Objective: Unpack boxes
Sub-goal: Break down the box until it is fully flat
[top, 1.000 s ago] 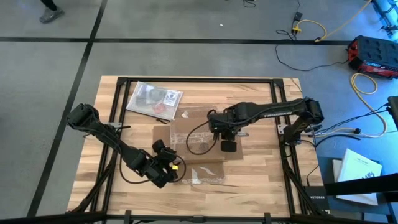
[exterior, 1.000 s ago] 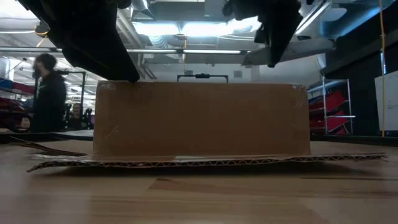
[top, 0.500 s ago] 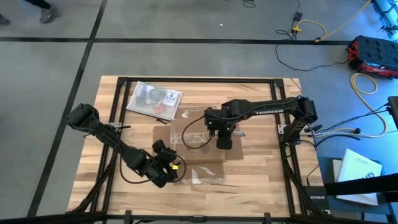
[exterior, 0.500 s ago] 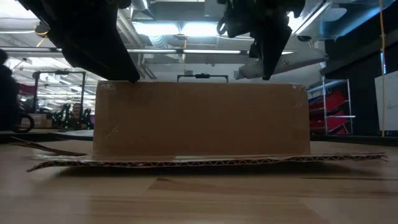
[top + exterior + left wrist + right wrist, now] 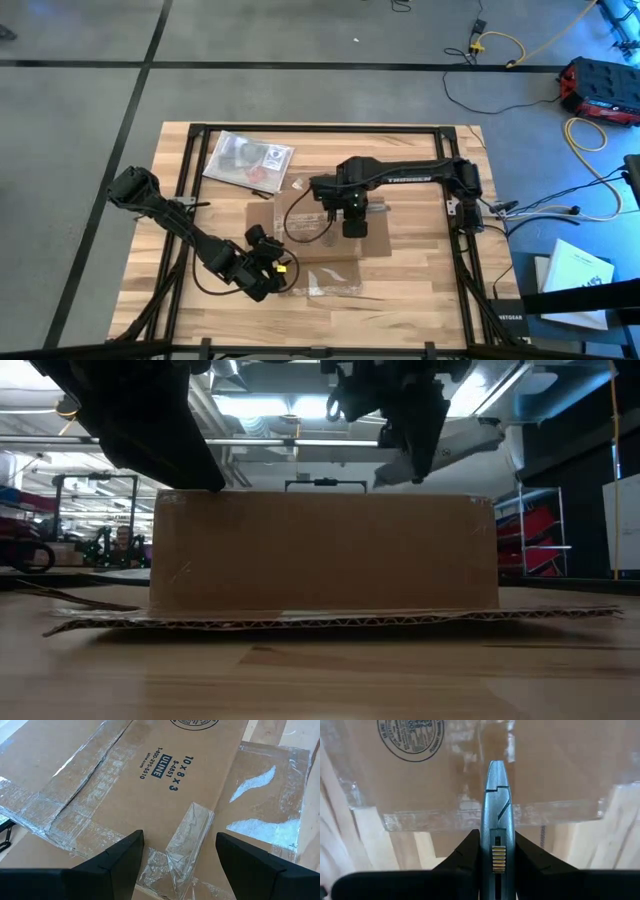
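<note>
the brown cardboard box (image 5: 315,235) lies flat near the middle of the wooden counter (image 5: 420,280), flaps splayed and still crossed by shiny clear tape (image 5: 187,837), so the step in hand looks like slitting that tape. the right gripper (image 5: 352,225) hangs over the box's right half with its jaws nearly closed on a slim blue-grey box cutter (image 5: 496,820) whose tip points forward over the taped seam; the low view shows it above the box top, though whether the tip touches the cardboard cannot be told. the left gripper (image 5: 272,272) sits at the box's near left edge with its jaws (image 5: 175,870) fairly wide apart and nothing between them, straddling a raised strip of tape, apparently to steady the box. to do this well, the cutter should probably follow the seam line shallowly, cutting tape and not contents, while the left arm presses the box down so it does not slide; the blade should stay clear of the left gripper. on the box, blue print reads "uline", "10 x 8 x 3", "s-4851" and "1-800-295-5510", with a web address too small to read fully; a round black stamp (image 5: 411,735) has lettering that cannot be made out. a clear plastic bag (image 5: 248,158) lies at the far left of the counter, apart from the box.
</note>
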Available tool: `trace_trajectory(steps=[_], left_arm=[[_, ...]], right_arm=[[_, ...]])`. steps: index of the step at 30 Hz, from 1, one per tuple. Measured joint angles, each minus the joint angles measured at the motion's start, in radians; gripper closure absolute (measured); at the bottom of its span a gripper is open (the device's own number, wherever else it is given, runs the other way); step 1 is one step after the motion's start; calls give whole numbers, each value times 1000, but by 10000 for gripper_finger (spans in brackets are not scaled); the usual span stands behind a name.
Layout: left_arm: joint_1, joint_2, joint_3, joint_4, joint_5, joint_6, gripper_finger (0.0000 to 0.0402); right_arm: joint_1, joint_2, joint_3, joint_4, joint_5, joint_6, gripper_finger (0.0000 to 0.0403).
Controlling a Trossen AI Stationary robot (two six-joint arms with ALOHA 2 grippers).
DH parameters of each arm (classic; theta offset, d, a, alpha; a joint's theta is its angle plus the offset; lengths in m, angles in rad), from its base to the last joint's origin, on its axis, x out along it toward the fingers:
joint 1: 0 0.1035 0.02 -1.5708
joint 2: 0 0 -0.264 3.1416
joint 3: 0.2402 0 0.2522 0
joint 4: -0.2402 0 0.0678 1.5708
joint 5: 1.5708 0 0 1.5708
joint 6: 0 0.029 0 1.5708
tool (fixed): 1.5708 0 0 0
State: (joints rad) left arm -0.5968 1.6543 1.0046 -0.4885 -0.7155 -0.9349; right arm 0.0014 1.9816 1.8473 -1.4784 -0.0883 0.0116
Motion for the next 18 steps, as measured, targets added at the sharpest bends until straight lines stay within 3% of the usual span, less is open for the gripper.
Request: trace_trajectory(steps=[18], left_arm=[[0,0,0,-1,0,18,163]], right_arm=[[44,55,0,28,52,-23,345]])
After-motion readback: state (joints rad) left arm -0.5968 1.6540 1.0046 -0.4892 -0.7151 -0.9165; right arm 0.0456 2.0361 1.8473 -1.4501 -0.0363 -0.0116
